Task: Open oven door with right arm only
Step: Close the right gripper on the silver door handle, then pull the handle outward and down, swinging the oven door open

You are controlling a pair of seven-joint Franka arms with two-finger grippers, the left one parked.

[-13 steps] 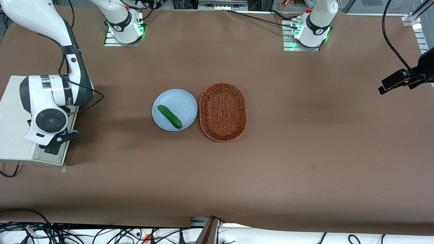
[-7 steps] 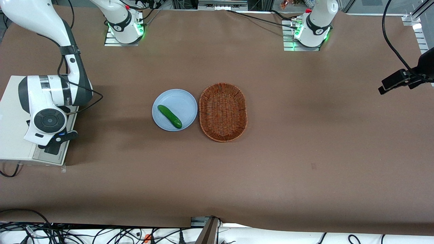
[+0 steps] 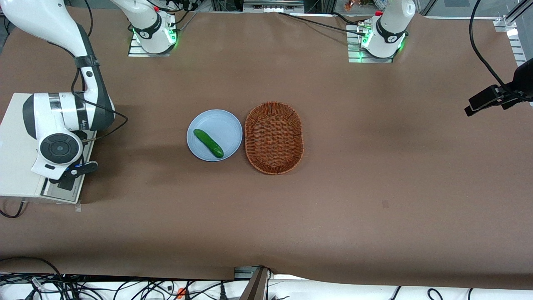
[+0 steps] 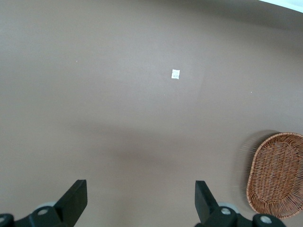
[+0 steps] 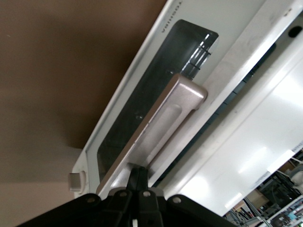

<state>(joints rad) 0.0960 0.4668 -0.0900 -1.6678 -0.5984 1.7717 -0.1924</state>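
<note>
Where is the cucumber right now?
In the front view, the cucumber lies on the blue plate, beside the wicker basket. The gripper is at the oven, toward the working arm's end.

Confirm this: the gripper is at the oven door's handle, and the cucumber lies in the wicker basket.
Not quite. The front view shows the cucumber lying on the blue plate, beside the wicker basket. The gripper is indeed at the oven door handle.

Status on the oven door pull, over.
Hand at the silver handle, fingers together. Oven door cracked open from oven. Nothing blocking its swing.
</note>
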